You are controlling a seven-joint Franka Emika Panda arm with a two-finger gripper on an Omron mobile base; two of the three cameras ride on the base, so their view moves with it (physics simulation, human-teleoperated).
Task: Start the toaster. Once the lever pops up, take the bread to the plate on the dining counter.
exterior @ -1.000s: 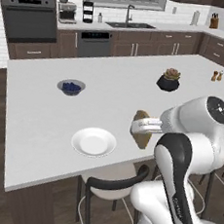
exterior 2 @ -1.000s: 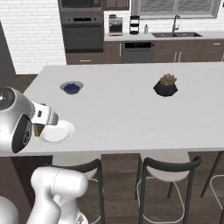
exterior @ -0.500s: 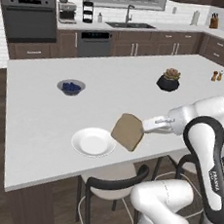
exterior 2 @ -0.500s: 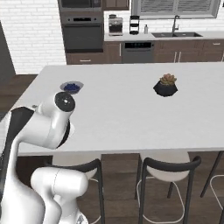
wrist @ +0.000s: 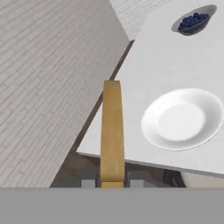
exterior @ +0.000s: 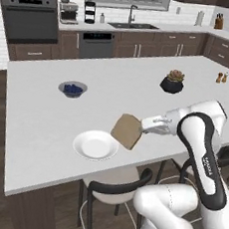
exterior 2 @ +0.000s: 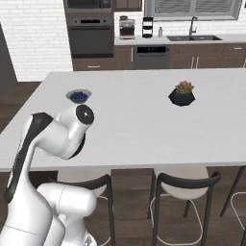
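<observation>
Delivery stage of the toast task. The two-finger gripper of the white arm is clenched on the squarish tan-brown slice of toasted bread, holding it by one edge above the near part of the large white dining counter. The slice hangs clear of the surface, just to the right of the round white shallow plate; in the left base view its lower left corner seems to overlap the plate's right rim. In the hand view the bread appears edge-on as a narrow upright band rising from between the fingertips, with the plate off to one side and not yet under it.

To do this step well, the slice should probably be carried further left until it is centred over the plate's well, tipped towards flat, lowered close, and only then released, so that it does not land on the rim or slide onto the counter.

A small bowl of blue berries stands well beyond the plate, and a dark potted succulent stands far right. In the right base view the arm's own body covers the plate and the bread. The fingertips' contact on the slice is cut off at the bottom of the hand view, so the depth of the grip cannot be judged.
</observation>
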